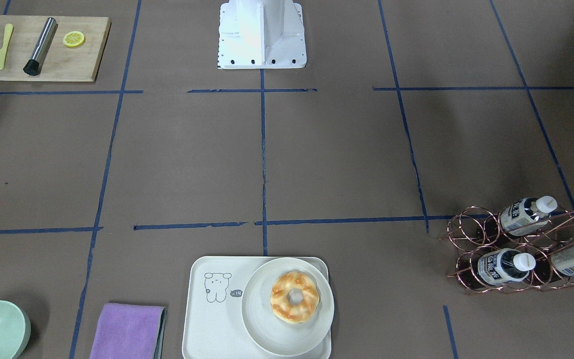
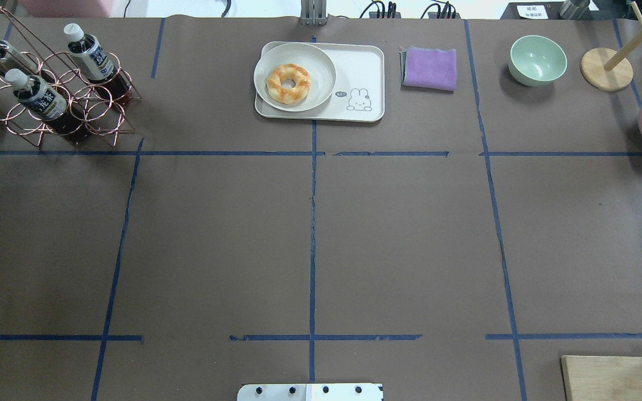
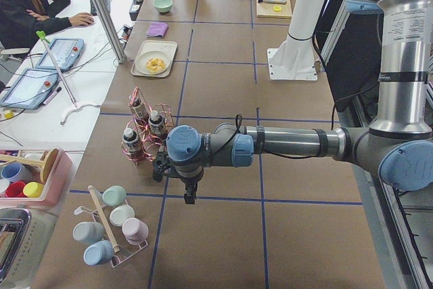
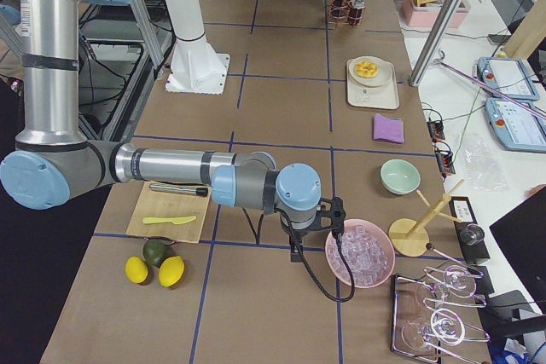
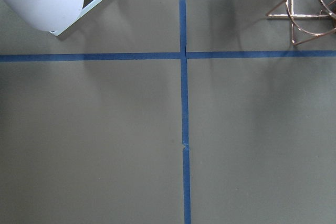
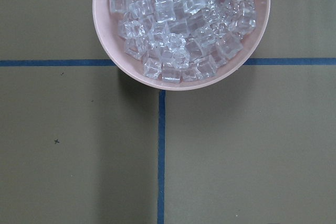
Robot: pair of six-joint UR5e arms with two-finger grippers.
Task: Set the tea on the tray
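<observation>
We see the worktop (image 2: pixel 215 250) steeply from behind and from across, both views sharing the tray (image 2: pixel 361 65); end cameras look along it; wrist cameras face straight down, close.

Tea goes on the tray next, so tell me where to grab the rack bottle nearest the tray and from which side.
Grip the tea bottle at its shoulder just below the white cap, coming from above. Its lower body sits inside the wire rings of the copper rack, so only the top is free; lift straight up.
</observation>
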